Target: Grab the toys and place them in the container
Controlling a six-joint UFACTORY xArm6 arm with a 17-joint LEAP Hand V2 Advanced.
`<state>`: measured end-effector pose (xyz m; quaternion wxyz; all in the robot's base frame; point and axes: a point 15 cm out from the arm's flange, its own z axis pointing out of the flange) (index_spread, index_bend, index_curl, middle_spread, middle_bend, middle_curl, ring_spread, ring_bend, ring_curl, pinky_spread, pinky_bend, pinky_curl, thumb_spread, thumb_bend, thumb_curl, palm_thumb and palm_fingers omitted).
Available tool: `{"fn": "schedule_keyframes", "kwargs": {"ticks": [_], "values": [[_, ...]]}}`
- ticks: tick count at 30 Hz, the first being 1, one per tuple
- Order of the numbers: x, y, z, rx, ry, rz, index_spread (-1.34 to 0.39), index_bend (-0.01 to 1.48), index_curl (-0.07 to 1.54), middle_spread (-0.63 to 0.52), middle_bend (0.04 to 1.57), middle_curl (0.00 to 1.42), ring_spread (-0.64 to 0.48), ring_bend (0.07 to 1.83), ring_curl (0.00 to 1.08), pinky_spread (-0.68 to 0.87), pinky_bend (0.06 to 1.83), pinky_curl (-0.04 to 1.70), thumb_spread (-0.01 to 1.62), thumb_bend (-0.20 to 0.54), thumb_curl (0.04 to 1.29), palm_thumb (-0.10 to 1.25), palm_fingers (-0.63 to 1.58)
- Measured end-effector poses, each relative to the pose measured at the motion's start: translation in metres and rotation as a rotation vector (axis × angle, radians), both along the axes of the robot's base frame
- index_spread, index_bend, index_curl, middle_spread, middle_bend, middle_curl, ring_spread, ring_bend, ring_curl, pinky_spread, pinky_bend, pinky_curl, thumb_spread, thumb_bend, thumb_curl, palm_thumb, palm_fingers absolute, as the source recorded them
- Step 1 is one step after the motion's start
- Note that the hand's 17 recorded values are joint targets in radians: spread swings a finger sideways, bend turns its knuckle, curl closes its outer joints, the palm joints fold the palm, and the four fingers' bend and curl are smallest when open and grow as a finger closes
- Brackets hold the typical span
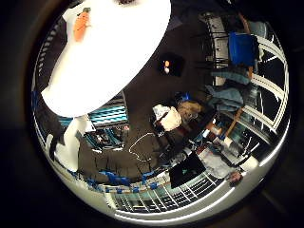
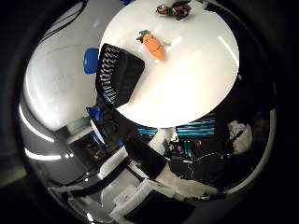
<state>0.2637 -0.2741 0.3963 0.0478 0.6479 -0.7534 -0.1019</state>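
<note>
Hand [image 2: 159, 177] well above round table [image 2: 196, 84]; carrot toy [image 2: 154, 45] beside black container [image 2: 119, 74]

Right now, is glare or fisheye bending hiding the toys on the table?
Thumb-side view: the white table is washed out by glare, yet the carrot toy and black container stay clear; the dark toy at the rim is squashed. Little-finger-side view: the carrot sits bent near the edge.

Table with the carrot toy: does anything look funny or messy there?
Nothing is spilled or broken. The orange carrot toy lies flat on the round white table, outside the black slatted container, which sits at the table's edge.
</note>
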Motion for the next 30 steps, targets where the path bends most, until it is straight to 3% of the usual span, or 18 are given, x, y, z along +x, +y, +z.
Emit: {"fn": "schedule_keyframes", "kwargs": {"ticks": [9, 14, 18, 30], "values": [[0.02, 0.005, 0.011, -0.001, -0.042, 0.017, -0.4, 0.17, 0.3, -0.09, 0.25, 0.36, 0.14, 0.4, 0.2, 0.4, 0.37, 0.25, 1.17, -0.018, 0.23, 0.26, 0.37], [0.046, -0.006, 0.014, -0.012, -0.063, 0.017, -0.4, 0.17, 0.3, -0.09, 0.25, 0.36, 0.14, 0.41, 0.2, 0.4, 0.37, 0.24, 1.17, -0.018, 0.23, 0.26, 0.37], [0.072, -0.016, 0.009, -0.005, -0.104, 0.007, -0.39, 0.15, 0.29, -0.08, 0.27, 0.36, 0.15, 0.41, 0.2, 0.4, 0.39, 0.25, 1.17, -0.018, 0.23, 0.26, 0.35], [0.18, -0.046, -0.027, -0.023, -0.373, -0.046, -0.38, 0.16, 0.28, -0.03, 0.23, 0.35, 0.18, 0.4, 0.2, 0.42, 0.45, 0.26, 1.18, -0.009, 0.25, 0.35, 0.27]]}}
